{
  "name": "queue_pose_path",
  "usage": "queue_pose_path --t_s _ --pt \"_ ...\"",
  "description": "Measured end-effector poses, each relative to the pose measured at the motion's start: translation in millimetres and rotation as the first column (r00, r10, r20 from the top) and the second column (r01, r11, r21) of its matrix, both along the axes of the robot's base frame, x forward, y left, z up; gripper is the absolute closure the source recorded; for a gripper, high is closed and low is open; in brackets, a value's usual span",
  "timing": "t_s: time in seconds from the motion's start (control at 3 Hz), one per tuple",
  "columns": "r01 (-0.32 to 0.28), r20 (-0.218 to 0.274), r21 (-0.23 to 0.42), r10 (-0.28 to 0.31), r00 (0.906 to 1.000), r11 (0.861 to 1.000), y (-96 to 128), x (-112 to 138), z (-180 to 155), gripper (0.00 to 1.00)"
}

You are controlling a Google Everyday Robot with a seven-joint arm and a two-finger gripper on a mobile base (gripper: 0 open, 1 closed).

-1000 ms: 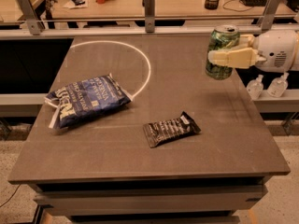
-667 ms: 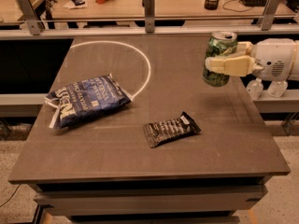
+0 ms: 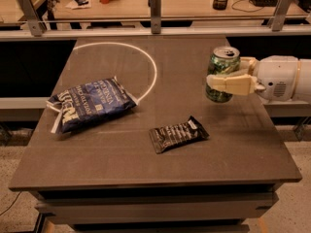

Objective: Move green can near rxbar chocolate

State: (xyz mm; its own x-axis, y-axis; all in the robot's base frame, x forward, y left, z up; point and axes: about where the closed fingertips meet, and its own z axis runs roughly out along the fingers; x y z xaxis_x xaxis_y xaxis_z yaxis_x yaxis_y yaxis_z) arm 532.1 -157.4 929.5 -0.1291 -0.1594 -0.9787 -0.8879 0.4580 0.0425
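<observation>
The green can (image 3: 221, 67), with a silver top and mottled green label, is upright and held just above the table at the right. My gripper (image 3: 224, 81) reaches in from the right edge and is shut on the can, one cream finger (image 3: 228, 85) across its front. The rxbar chocolate (image 3: 178, 134), a flat black wrapper with white lettering, lies on the table in front of and left of the can, apart from it.
A blue chip bag (image 3: 90, 104) lies at the left of the dark table (image 3: 146, 164). A white circle line (image 3: 150, 67) is marked on the table top. A metal rail (image 3: 155, 30) and a cluttered desk stand behind.
The gripper has carried the green can leftward and slightly forward, closer to the rxbar. The bar and the chip bag have not moved.
</observation>
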Motion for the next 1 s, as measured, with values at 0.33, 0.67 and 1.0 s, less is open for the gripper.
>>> queue_pose_path --t_s 0.33,0.67,1.0 --pt "0.007 -0.002 0.012 -0.007 1.0000 1.000 10 -8 -9 1.00" --pt "0.011 -0.014 0.031 -0.011 0.9998 0.999 18 -16 -19 1.00" --pt "0.023 -0.034 0.049 -0.022 0.9992 0.999 22 -27 -30 1.00"
